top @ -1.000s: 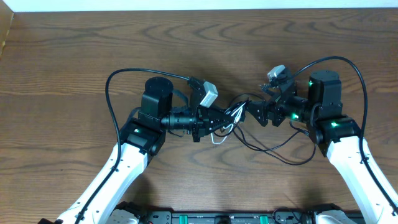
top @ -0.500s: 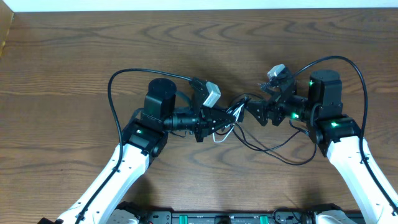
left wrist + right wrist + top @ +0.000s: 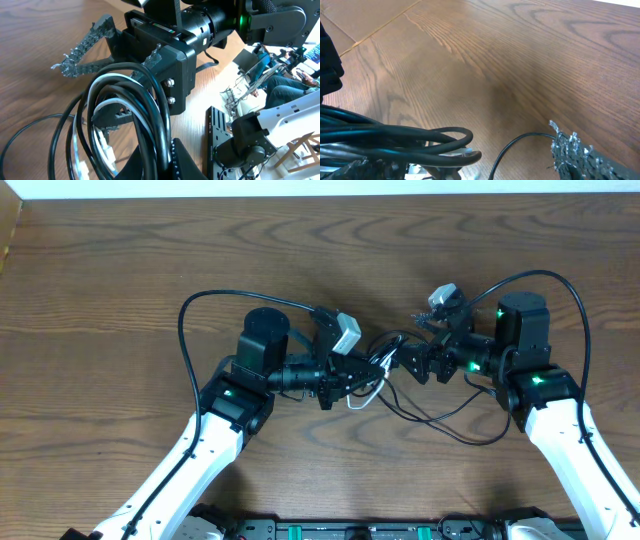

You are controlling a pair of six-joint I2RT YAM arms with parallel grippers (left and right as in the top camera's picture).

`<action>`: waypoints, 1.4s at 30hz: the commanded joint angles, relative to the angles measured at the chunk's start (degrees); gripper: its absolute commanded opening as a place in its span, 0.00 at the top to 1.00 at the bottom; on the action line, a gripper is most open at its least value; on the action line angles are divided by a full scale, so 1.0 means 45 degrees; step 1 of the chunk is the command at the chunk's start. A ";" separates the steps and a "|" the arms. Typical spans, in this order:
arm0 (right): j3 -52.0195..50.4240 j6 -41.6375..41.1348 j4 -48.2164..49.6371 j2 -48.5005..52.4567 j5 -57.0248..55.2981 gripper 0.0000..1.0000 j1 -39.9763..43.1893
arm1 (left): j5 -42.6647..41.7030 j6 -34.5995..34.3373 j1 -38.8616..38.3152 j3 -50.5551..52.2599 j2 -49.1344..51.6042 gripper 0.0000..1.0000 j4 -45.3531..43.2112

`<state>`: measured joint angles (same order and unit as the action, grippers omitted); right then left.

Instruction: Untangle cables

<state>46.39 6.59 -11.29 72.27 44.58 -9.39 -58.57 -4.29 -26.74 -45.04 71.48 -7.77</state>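
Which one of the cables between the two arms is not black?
The single white cable, lying inside the bundle; every other cord there is black.

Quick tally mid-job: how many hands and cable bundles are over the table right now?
Hands: 2 (left hand, right hand)
Cable bundle: 1, black loops too overlapped to count, with a white cable showing
Total: 3
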 commanded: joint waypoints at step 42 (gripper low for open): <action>0.0073 0.1316 -0.0486 -0.0058 0.1205 0.07 -0.0107 | -0.2084 -0.0447 0.0855 -0.0209 0.0000 0.92 -0.0495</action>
<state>46.39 10.92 -13.65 72.27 45.60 -9.39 -66.89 -6.20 -22.94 -45.01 71.57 -9.45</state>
